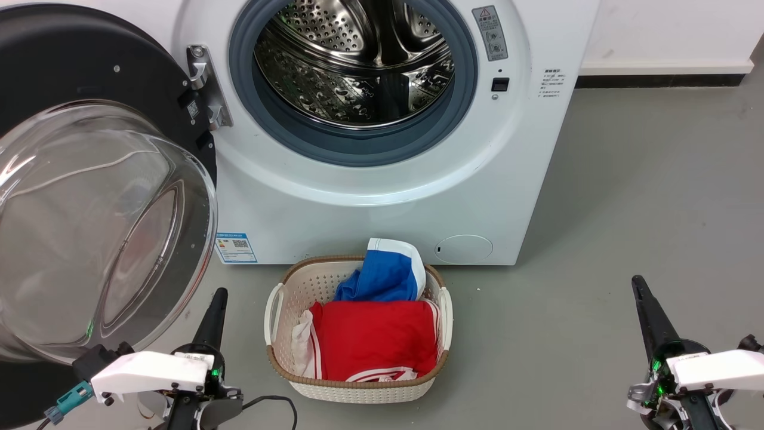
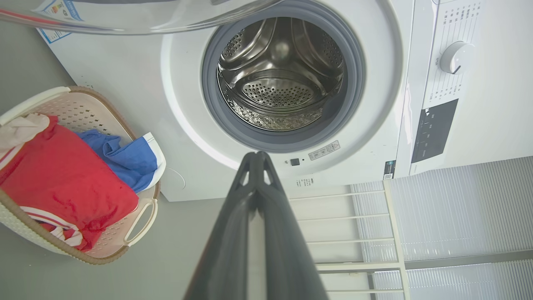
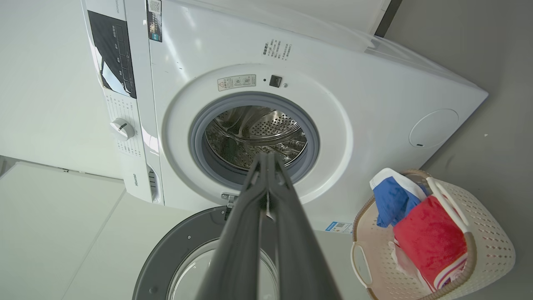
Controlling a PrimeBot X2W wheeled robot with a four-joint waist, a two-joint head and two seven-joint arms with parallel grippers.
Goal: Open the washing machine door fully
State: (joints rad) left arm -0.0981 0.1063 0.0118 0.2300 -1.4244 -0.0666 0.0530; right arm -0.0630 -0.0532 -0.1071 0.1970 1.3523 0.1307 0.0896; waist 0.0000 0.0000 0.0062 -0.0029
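- Left hand (image 1: pixel 218 298) sits low at the left of the head view, its two dark fingers pressed together and holding nothing; the tips point up toward the washing machine (image 1: pixel 358 197).
- In the left wrist view the same fingers (image 2: pixel 266 196) meet at their tips, with the drum opening beyond them.
- Right hand (image 1: pixel 640 286) sits low at the right, well apart from the machine, over bare grey floor (image 1: pixel 627 209); its fingers are together too and empty.
- In the right wrist view its fingers (image 3: pixel 258 200) close to one point in front of the grey gasket.
- The washing machine door (image 1: pixel 101 197) stands swung out to the robot's left, hung on a metal hinge (image 1: pixel 206 89) at the left of the opening.
- Its clear glass bowl bulges toward the head camera, with the black disc behind it.
- The door's lower rim is just above the left hand's white body; whether they touch cannot be told.
- The opening is uncovered: the steel perforated drum (image 1: pixel 358 65) shows inside the grey rubber gasket (image 1: pixel 352 146).
- A blue label (image 1: pixel 236 248) and a round filter cap (image 1: pixel 464 249) sit low on the white front.
- A cream basket (image 1: pixel 358 388) rests on the floor just before the machine, between the two hands.
- It holds a red cloth (image 1: pixel 373 340) and a blue cloth (image 1: pixel 382 278).
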